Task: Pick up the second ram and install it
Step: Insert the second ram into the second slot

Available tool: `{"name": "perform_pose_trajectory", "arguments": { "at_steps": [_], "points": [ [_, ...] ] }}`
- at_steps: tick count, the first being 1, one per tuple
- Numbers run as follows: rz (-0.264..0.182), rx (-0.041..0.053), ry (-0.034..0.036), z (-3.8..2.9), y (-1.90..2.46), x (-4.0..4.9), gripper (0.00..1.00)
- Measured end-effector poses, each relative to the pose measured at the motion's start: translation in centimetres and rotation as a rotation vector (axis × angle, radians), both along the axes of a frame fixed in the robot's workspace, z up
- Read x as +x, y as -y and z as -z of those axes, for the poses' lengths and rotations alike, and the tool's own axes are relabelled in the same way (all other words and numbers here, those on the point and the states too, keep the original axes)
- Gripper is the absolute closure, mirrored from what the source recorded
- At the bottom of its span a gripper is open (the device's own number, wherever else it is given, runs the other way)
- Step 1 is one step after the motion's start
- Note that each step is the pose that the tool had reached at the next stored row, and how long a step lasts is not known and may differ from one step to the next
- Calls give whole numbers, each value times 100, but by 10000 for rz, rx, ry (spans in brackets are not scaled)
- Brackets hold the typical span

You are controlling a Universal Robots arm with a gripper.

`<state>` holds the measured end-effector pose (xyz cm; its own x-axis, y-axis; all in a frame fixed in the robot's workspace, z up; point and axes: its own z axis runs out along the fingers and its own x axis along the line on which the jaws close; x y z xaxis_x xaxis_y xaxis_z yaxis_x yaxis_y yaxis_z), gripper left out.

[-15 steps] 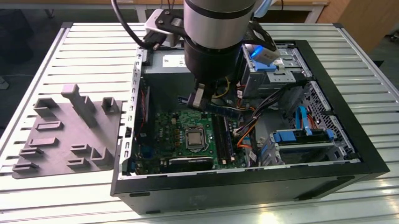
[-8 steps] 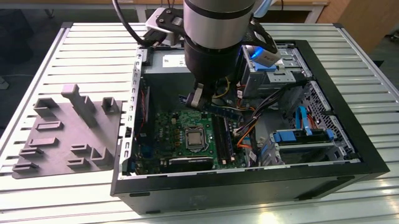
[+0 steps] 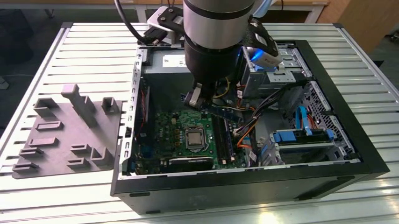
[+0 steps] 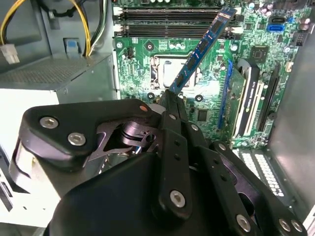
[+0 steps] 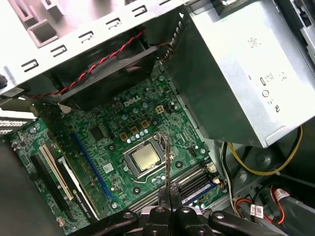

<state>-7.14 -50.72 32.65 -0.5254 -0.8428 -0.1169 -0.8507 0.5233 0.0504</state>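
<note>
The second ram [image 4: 199, 51] is a thin dark stick with a blue-green edge. My gripper [image 4: 170, 96] is shut on one end of it, and the stick juts out at a slant above the green motherboard [image 4: 206, 93]. Its free end hangs near the long black memory slots [image 4: 167, 19], apart from them. In the first wrist view the ram [image 5: 167, 162] appears edge-on, rising from the gripper [image 5: 170, 194] beside the processor socket [image 5: 144, 158], with the slots [image 5: 192, 183] close by. In the exterior view the gripper [image 3: 203, 103] holds the ram [image 3: 223, 112] inside the open computer case [image 3: 349, 140].
A grey plastic tray [image 3: 68, 135] with upright blocks lies on the slatted table at the exterior view's left. Inside the case are the silver power supply [image 5: 236, 73], orange and yellow cable bundles [image 3: 246, 126], a drive cage with blue clips [image 3: 293, 135] and a graphics card [image 4: 246, 98].
</note>
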Motion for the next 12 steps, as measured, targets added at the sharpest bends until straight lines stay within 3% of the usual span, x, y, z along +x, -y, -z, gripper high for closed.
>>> {"name": "perform_pose_trajectory", "arguments": {
  "at_steps": [12],
  "points": [
    [1340,3,0,6,0,0,88]
  ]
}}
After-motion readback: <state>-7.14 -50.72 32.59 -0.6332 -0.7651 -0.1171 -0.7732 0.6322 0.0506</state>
